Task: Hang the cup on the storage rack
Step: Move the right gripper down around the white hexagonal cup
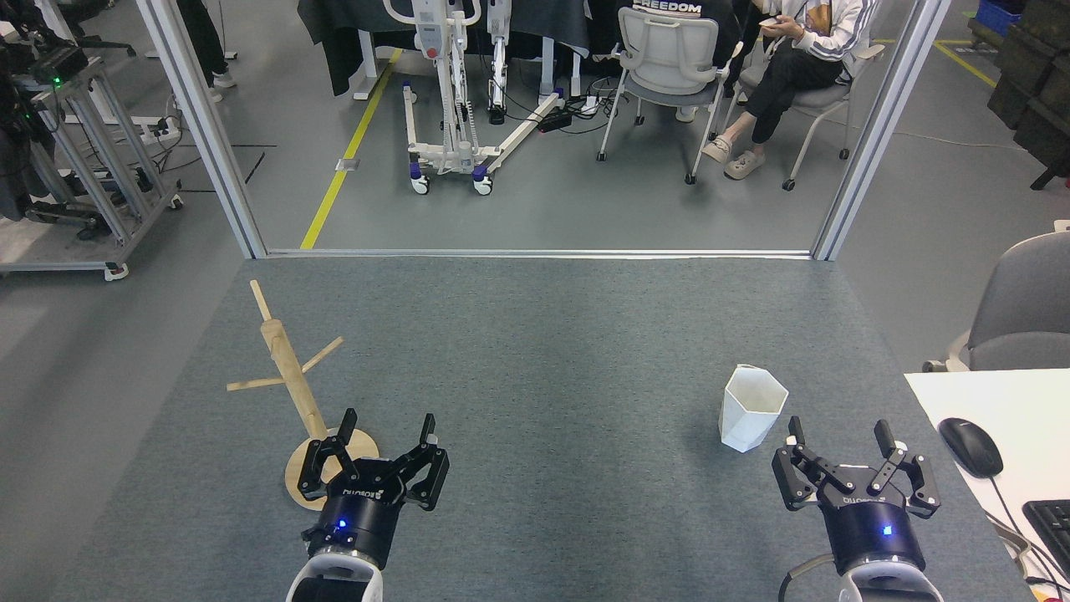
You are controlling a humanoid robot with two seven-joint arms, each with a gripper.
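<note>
The white cup (pixel 752 407) stood upright on the gray tabletop (pixel 535 351). The wooden storage rack (pixel 294 393) stood far off to its left. Past the tabletop was a gray floor with a chair (pixel 667 50). The right pincer (pixel 838 437) sat near the cup, spread wide, holding nothing. The left pincer (pixel 388 425) sat beside the rack's base, also spread and holding nothing.

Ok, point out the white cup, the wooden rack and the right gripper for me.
cup (pixel 750 414), head view, on its front faceted wall.
storage rack (pixel 289 368), head view, on the upright post.
right gripper (pixel 838 436), head view, midway between its open fingertips.
</note>
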